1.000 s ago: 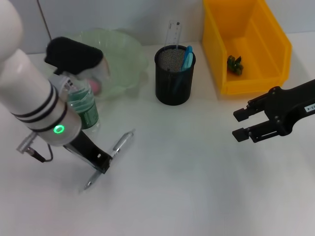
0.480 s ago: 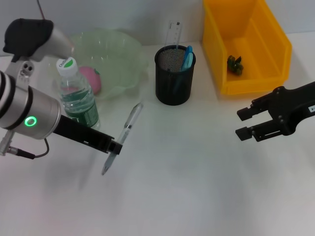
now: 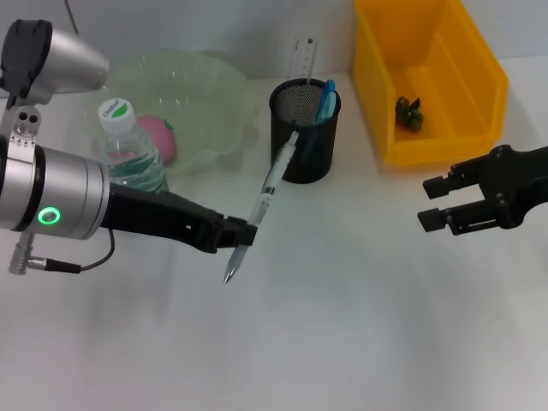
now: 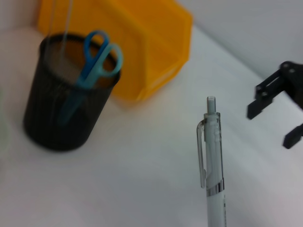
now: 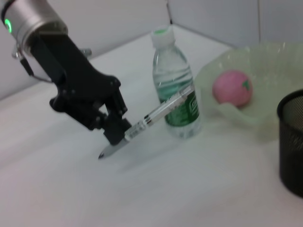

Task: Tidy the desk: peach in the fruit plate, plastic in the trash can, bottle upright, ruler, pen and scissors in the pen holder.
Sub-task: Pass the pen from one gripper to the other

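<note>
My left gripper (image 3: 243,233) is shut on a white pen (image 3: 265,201) near its tip. It holds the pen above the table, slanted, with the clicker end close to the front rim of the black mesh pen holder (image 3: 304,130). Blue scissors (image 3: 325,101) and a clear ruler (image 3: 301,56) stand in the holder. The bottle (image 3: 130,156) stands upright beside the green fruit plate (image 3: 214,94), which holds the pink peach (image 3: 159,137). Green plastic (image 3: 408,113) lies in the yellow trash can (image 3: 428,77). My right gripper (image 3: 434,203) hovers open at the right.
The wrist views show the pen (image 4: 211,156) (image 5: 154,116), the pen holder (image 4: 61,104) and the bottle (image 5: 175,90). The trash can stands right of the pen holder with a narrow gap between them. Bare white table stretches across the front.
My left arm has lifted the pen off the table and swung it right, toward the pen holder. The bottle's top is now uncovered. The right gripper has drifted slightly right.
</note>
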Available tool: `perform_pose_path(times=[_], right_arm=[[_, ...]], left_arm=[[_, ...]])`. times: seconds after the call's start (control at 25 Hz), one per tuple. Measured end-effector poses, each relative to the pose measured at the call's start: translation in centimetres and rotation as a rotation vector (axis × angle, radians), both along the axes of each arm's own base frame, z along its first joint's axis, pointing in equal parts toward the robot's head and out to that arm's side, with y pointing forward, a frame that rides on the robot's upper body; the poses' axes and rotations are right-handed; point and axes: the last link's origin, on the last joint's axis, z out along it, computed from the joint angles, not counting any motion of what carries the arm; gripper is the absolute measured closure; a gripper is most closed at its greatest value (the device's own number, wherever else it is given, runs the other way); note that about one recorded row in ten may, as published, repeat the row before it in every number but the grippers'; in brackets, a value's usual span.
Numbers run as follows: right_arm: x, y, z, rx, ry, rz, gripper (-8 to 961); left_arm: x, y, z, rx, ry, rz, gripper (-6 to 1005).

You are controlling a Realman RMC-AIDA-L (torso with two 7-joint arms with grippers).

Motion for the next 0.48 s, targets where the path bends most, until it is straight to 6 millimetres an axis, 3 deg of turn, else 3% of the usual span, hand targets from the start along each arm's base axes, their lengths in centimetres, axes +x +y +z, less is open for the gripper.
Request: perform_pose_path(times=[0.48], right_arm=[[1.3,-1.2,1.3,0.15,0.237,-0.016,360]], left_arm=[[0.3,-0.4,-0.4,0.048,-0.216,-0.234,866]])
